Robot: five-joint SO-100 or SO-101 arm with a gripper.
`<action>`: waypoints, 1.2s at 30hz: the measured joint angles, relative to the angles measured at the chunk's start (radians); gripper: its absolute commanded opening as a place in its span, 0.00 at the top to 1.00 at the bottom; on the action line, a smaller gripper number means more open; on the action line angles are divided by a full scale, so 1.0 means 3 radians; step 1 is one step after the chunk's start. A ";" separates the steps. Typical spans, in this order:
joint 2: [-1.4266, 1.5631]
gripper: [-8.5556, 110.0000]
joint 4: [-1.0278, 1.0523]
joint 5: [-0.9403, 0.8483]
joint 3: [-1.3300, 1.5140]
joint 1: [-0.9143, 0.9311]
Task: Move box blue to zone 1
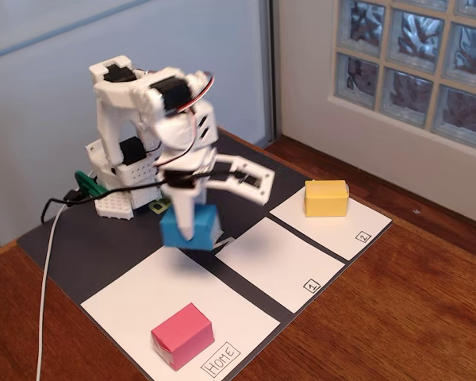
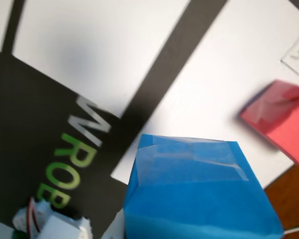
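The blue box [image 1: 188,228] hangs in the air above the dark mat, between the HOME sheet and zone 1 [image 1: 279,262]. My gripper [image 1: 189,230] is shut on the blue box, with one white finger down its front face. In the wrist view the blue box [image 2: 199,194] fills the lower middle, taped on top, and a white finger [image 2: 117,226] shows at its left edge. Zone 1 is a white rectangle with a small boxed "1" at its near corner, just right of the box.
A pink box [image 1: 182,334] sits on the HOME sheet [image 1: 143,298] at the front. A yellow box [image 1: 326,198] stands on the sheet marked "2" [image 1: 341,226]. The arm's base [image 1: 123,178] and cables lie at the back left. The wooden table surrounds the mat.
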 measured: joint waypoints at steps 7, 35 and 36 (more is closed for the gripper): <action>0.0000 0.93 -0.0123 0.0885 -0.0005 -0.0629; -0.0138 0.93 -0.1652 0.1928 0.1007 -0.0890; -0.0205 0.93 -0.1703 0.1948 0.1007 -0.0895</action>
